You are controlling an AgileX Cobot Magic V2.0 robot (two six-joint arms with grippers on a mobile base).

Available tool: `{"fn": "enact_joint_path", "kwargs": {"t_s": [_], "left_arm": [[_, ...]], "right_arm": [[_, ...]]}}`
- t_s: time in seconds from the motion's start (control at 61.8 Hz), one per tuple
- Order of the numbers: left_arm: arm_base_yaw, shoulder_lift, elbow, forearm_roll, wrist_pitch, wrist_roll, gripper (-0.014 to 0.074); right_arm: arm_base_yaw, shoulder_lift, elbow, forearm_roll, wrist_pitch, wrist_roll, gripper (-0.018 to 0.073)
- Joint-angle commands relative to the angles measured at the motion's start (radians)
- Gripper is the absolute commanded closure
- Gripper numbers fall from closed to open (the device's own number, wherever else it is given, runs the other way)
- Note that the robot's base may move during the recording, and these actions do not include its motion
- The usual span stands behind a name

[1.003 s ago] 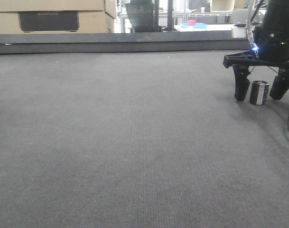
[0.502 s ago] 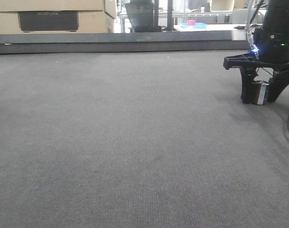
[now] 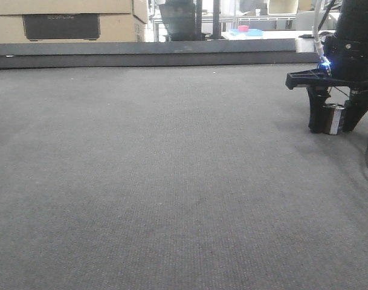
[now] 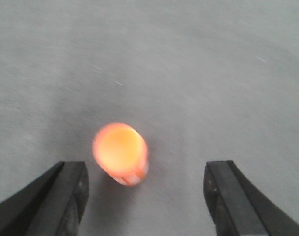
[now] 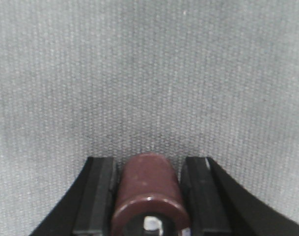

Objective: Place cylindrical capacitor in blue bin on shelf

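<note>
The cylindrical capacitor (image 3: 333, 119) stands upright on the grey mat at the far right, dark with a silvery stripe. My right gripper (image 3: 333, 125) points straight down and is shut on it, one black finger on each side. In the right wrist view the brown capacitor (image 5: 149, 189) fills the gap of the right gripper (image 5: 148, 163), both pads against its sides. My left gripper (image 4: 147, 196) is open over the mat, out of the front view. The blue bin and the shelf are out of view.
A blurred, bright orange cylinder (image 4: 121, 153) stands on the mat between the left fingers, nearer the left one. A raised dark edge (image 3: 147, 59) bounds the mat at the back. Cardboard boxes (image 3: 63, 21) and a far white table with a light blue object (image 3: 247, 31) lie beyond.
The right gripper's fingers, spread around the capacitor two seconds ago, have closed onto it. The capacitor stays at the same spot on the mat.
</note>
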Motion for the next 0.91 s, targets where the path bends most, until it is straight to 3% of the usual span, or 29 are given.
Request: {"fn": "enact_joint_path", "kwargs": {"t_s": [0.0,0.146,0.356,0.485,0.89], "left_arm": [[0.025,0.054,-0.065,-0.005,0.033,0.005,0.0192],[0.032,0.158,-0.162,-0.005,0.137,0.047,0.0192],[0.032,0.296,-0.325,-0.005,0.268,0.047,0.0155],[0.032,0.354,-0.374,-0.007,0.299,0.047,0.0115],[0.049,0.453,-0.373,-0.019,0.317,0.044,0.012]], "right_arm": [[-0.001,-0.004,-0.006,-0.007,0.024,-0.003,0.0727],[-0.001,-0.004,-0.006,-0.007,0.02,-0.003,0.0727],[-0.001,-0.004,-0.006,-0.007,0.02,-0.003,0.0727],[-0.001,-0.004,-0.006,-0.007,0.02,-0.003,0.0727],[-0.001,-0.004,-0.006,-0.007,0.012,-0.003,0.0727]]}}
